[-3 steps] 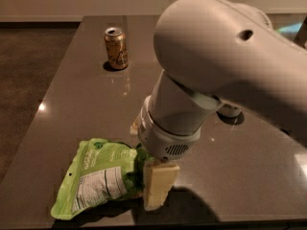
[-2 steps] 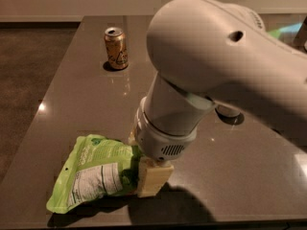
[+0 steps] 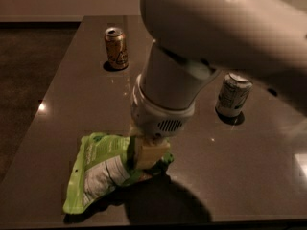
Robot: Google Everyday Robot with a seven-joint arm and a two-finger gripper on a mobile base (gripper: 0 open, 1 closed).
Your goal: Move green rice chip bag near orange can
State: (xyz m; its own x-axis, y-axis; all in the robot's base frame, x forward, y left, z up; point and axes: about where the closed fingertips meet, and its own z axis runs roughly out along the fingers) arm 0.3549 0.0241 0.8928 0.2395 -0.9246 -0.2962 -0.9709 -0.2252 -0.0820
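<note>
Checking in from the remote desk. The bright lime-green, wrinkly snack bag with the white label panel [image 3: 98,171] sits close to the front edge of the dark glossy tabletop [image 3: 268,176], a bit toward the front-left corner. The gripper [image 3: 149,153] is right on top of the bag's right-hand end. It looks closed down on it: the foil is bunched up around the one pale pad [image 3: 153,150] I can see, with green poking out on both sides. The other side of the grip is hidden under the big white wrist, so take that as my read.

The bag's long axis runs diagonally from the gripper down toward the front-left corner, so most of it trails off to the left of the grip.

The small orange-gold drink can with the silver top [image 3: 116,48] is up near the far edge, well apart from the bag. From the gripper, that's straight back and slightly left, so that's the way I need to carry it.

A silver-white can with green markings [image 3: 232,94] stands out toward the right edge, off that path.

As for contents, I can't see inside either can or the bag.
</note>
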